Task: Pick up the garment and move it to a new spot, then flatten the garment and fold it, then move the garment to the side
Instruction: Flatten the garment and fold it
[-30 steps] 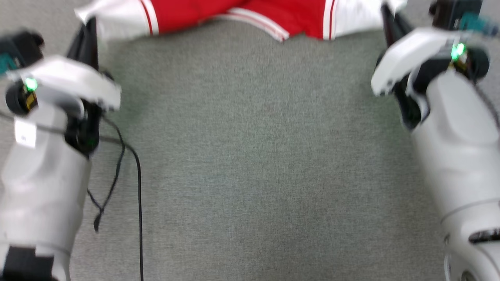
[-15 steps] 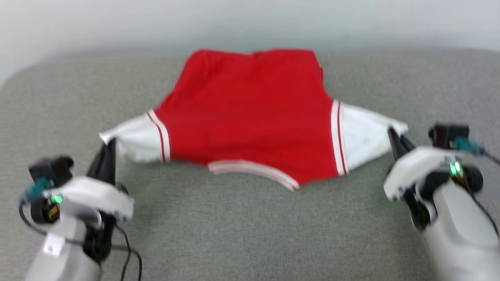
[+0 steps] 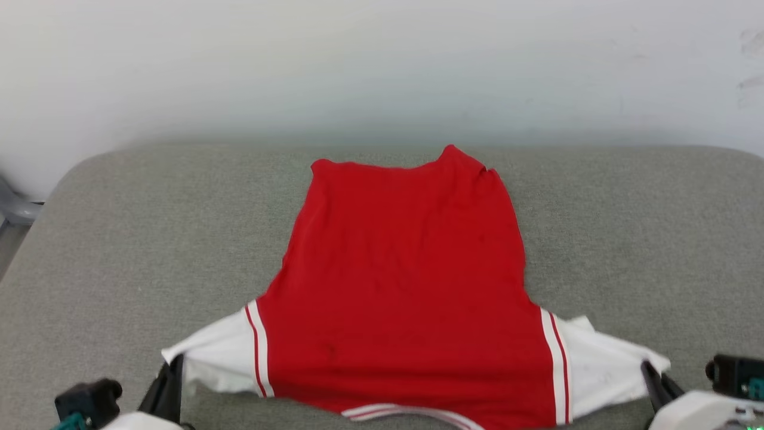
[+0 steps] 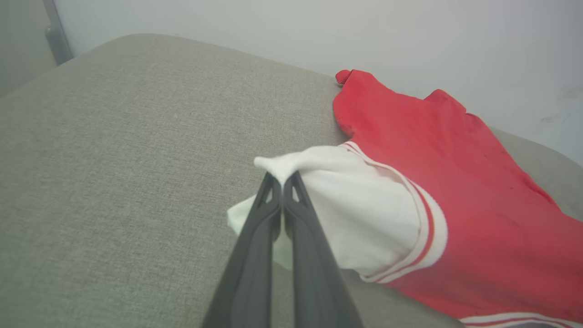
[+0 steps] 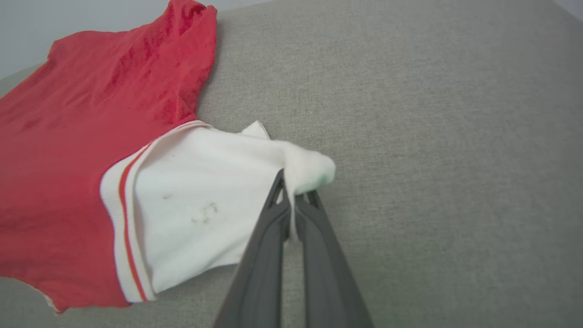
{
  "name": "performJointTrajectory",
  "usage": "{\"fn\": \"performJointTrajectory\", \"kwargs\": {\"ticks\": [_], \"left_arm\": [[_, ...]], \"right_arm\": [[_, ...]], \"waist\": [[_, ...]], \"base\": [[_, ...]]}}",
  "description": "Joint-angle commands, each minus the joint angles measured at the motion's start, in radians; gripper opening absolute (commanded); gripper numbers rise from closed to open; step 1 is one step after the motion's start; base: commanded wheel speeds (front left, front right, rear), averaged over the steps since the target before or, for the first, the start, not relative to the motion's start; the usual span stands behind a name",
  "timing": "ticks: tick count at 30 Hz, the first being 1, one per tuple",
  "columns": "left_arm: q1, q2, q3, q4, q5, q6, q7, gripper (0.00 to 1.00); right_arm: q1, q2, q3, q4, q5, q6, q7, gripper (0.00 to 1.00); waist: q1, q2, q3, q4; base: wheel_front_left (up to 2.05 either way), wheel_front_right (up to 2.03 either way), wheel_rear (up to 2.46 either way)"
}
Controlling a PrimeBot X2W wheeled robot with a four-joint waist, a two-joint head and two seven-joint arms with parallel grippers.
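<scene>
The garment (image 3: pixel 406 286) lies spread on a grey cushioned surface, plain red face up. Its hem is toward the wall and its striped collar trim (image 3: pixel 406 412) is nearest me. The white sleeves stretch out to either side. My left gripper (image 3: pixel 174 363) is shut on the tip of the left sleeve; in the left wrist view the left gripper (image 4: pixel 283 180) pinches a white cloth peak. My right gripper (image 3: pixel 646 365) is shut on the other sleeve tip, and in the right wrist view the right gripper (image 5: pixel 291 186) has white cloth bunched over its tips. No lettering shows.
The grey cushioned surface (image 3: pixel 119 239) runs back to a white wall (image 3: pixel 382 60) and has a rounded far-left corner (image 3: pixel 71 173). A grey metal part (image 3: pixel 15 206) stands beyond that corner. Bare cushion lies on both sides of the garment.
The head camera has tilted up, so the whole picture slid down and the wall came into view. Both grippers stay shut on the sleeve tips, and the garment stays stretched between them.
</scene>
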Motion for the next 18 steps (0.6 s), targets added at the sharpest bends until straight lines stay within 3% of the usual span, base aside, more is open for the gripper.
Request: {"fn": "performJointTrajectory", "kwargs": {"ticks": [1,6,9,10,11,12,18], "left_arm": [[0.033,0.001,0.006,-0.025,-0.009,0.014,0.007,0.00],[0.134,-0.003,-0.001,-0.090,-0.020,0.045,0.037,0.00],[0.157,0.001,-0.009,-0.113,-0.013,0.053,0.044,0.00],[0.160,-0.001,-0.012,-0.119,-0.012,0.053,0.046,0.00],[0.157,-0.003,-0.015,-0.126,-0.011,0.054,0.047,0.00],[0.150,-0.005,-0.021,-0.131,-0.009,0.053,0.048,0.00],[0.095,-0.012,-0.055,-0.155,0.013,0.039,0.044,0.00]], "right_arm": [[0.050,0.010,-0.018,-0.053,-0.012,-0.002,0.029,0.00],[0.216,0.040,-0.055,-0.200,-0.035,-0.002,0.129,0.00],[0.272,0.046,-0.064,-0.229,-0.025,-0.002,0.172,0.00],[0.278,0.047,-0.056,-0.231,-0.009,-0.002,0.176,0.24],[0.279,0.048,-0.050,-0.230,0.004,-0.002,0.173,0.86],[0.277,0.048,-0.043,-0.226,0.018,-0.002,0.167,1.00],[0.152,0.048,-0.049,-0.241,0.010,-0.001,0.003,1.00]], "waist": [[0.0003,-0.0001,-0.009,0.005],[0.0003,-0.0001,-0.016,0.015],[0.0003,-0.0001,-0.012,0.018],[0.0003,-0.0001,-0.010,0.019],[0.0003,-0.0001,-0.007,0.022],[0.0003,-0.0001,-0.003,0.026],[0.0003,-0.0001,0.019,0.054]], "base": [[0.00,0.00,0.00],[0.00,0.00,0.00],[0.00,0.00,0.00],[0.00,0.00,0.00],[0.00,0.00,0.00],[0.00,0.00,0.00],[0.00,0.00,0.00]]}}
